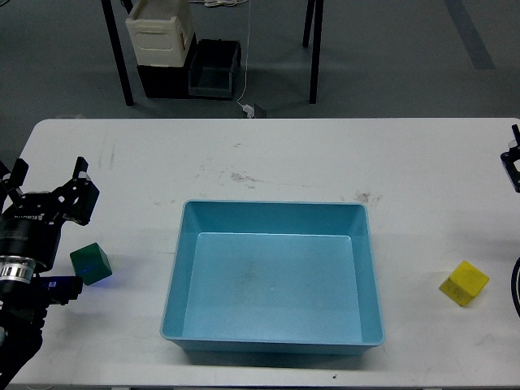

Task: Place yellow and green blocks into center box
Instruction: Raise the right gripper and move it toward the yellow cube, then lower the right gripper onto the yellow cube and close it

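Note:
A green block (91,263) sits on the white table at the left, just below and right of my left gripper (49,177), which is open and empty, its fingers spread wide. A yellow block (464,283) sits on the table at the right, apart from everything. The empty light-blue box (273,205) stands in the middle of the table between the two blocks. My right gripper (512,166) shows only as a small dark part at the right edge, well above the yellow block; its fingers cannot be told apart.
The white table (268,154) has scuff marks behind the box. Beyond its far edge, on the floor, stand black table legs, a cream container (160,34) and a dark bin (214,69).

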{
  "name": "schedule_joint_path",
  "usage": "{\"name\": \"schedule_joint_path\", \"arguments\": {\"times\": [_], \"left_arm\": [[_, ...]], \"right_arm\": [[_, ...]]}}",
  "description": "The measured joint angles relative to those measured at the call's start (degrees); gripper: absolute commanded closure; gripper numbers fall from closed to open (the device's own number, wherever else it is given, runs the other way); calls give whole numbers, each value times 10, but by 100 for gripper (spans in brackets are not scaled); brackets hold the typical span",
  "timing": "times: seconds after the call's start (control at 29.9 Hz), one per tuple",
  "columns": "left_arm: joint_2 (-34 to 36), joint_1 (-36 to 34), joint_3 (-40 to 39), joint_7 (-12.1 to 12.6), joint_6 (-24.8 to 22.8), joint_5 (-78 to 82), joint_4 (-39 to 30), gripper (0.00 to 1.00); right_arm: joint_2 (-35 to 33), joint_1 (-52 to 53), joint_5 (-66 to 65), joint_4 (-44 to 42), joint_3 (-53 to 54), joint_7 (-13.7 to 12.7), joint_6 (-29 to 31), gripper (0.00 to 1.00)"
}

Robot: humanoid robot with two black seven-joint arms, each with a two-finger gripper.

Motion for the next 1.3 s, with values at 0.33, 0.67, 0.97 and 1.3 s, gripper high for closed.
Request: {"name": "schedule_joint_path", "arguments": {"times": [0.33,0.67,0.97,1.3], "left_arm": [[-12,0,0,-8,4,0,3,0],[-13,1,0,-8,1,0,4,0],[-21,0,0,-8,0,0,6,0],[-23,0,0,-8,-1,0,15,0]], "right_arm": [[-51,231,-394,-91,-139,3,-53,0],[-180,446,-621,-112,-495,181,-48,0],[-294,656,-707,-80,-832,284,0,0],[-413,693,-863,37,-946,285,72,0]]}}
